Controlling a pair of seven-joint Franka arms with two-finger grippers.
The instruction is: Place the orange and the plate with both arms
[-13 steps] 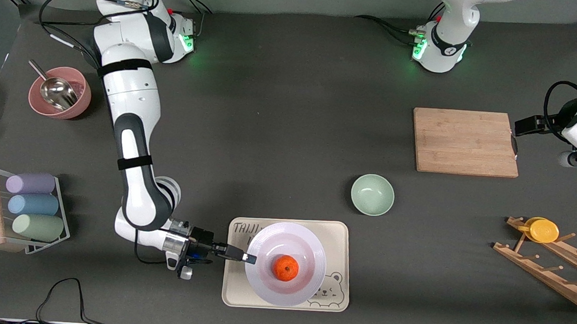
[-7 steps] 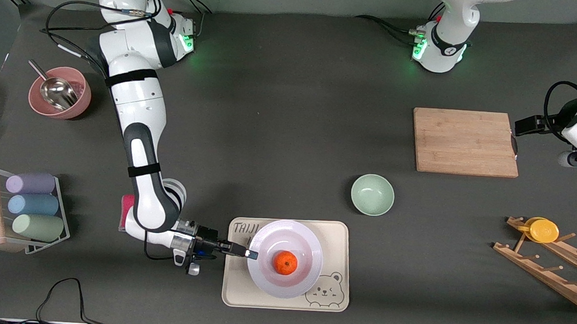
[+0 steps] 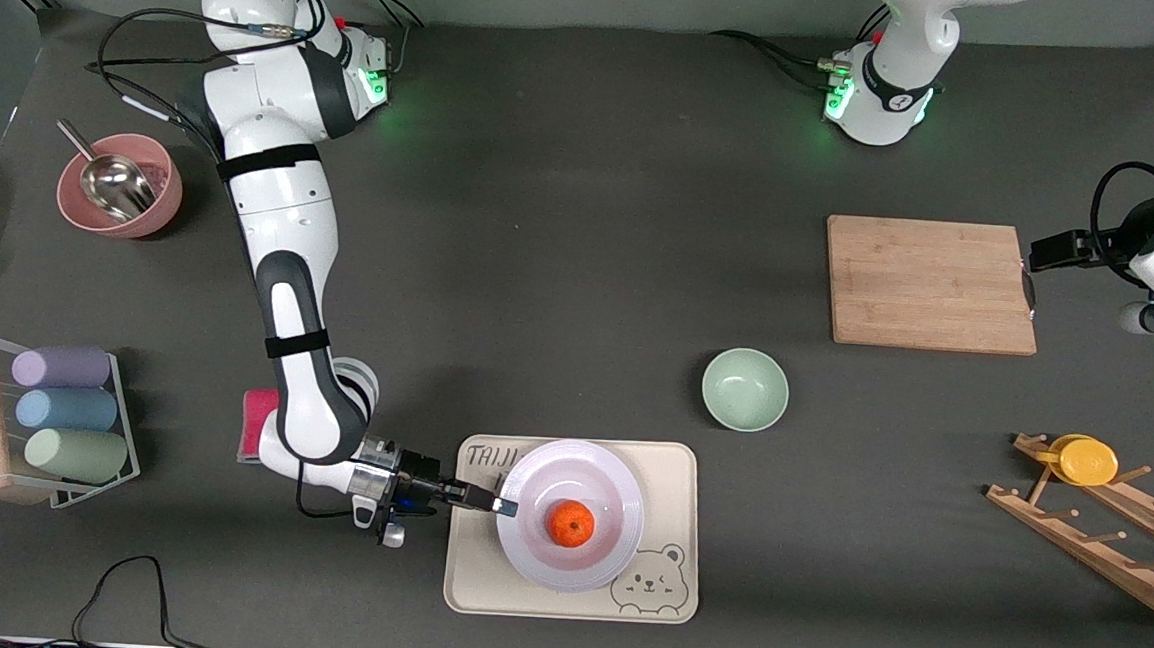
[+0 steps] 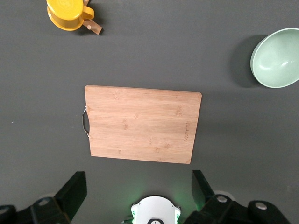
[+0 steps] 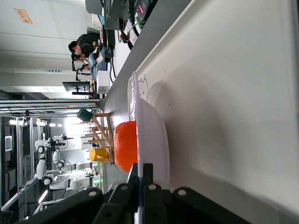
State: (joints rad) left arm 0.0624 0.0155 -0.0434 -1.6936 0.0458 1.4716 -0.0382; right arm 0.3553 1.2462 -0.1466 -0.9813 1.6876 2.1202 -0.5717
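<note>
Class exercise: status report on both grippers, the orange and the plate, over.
Right gripper shut on plate rim, over bear tray. Orange in plate. Left gripper open, waiting over cutting board. Nothing in the way.

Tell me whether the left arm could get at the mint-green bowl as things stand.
Probably yes. The left gripper hangs open over the wooden cutting board, and the mint-green bowl sits uncovered beside the board with bare table between. The right gripper is shut on the plate rim.

Even overhead light, soft shadows, sharp focus, bright glare in right wrist background
</note>
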